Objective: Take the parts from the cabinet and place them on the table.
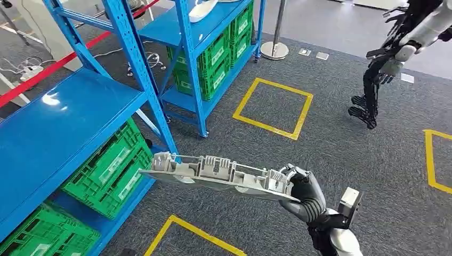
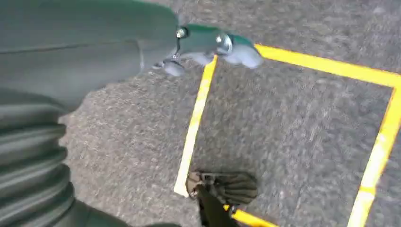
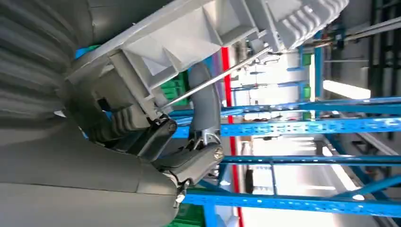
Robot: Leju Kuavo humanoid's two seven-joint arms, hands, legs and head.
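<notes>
One long grey plastic part [image 1: 213, 176] is being held by the right hand [image 1: 303, 193], whose dark fingers are being kept clamped around the part's near end. The part is being carried roughly level above the grey carpet [image 1: 341, 154], with its far end reaching almost to the corner post of the blue cabinet [image 1: 80, 117]; whether it is touching the post cannot be told. In the right wrist view the same part [image 3: 198, 42] is being seen from close behind the right hand [image 3: 156, 137], ribbed side outward, with the cabinet's blue beams [image 3: 307, 127] beyond it.

Green crates [image 1: 109, 168] are being stored on the cabinet's lower shelves, beneath its bare blue top shelf. A second blue rack [image 1: 213, 48] with more green crates is standing further along the carpet from the cabinet. Yellow tape squares [image 1: 273, 108] are being shown on the carpet beside the cabinet. Another robot's dark hand [image 1: 368, 96] is hanging well apart from the cabinet.

In the left wrist view the left hand [image 2: 208, 47] is being seen over the carpet and a yellow tape line [image 2: 194, 127], nothing held; whether its fingers are apart or together cannot be told.
</notes>
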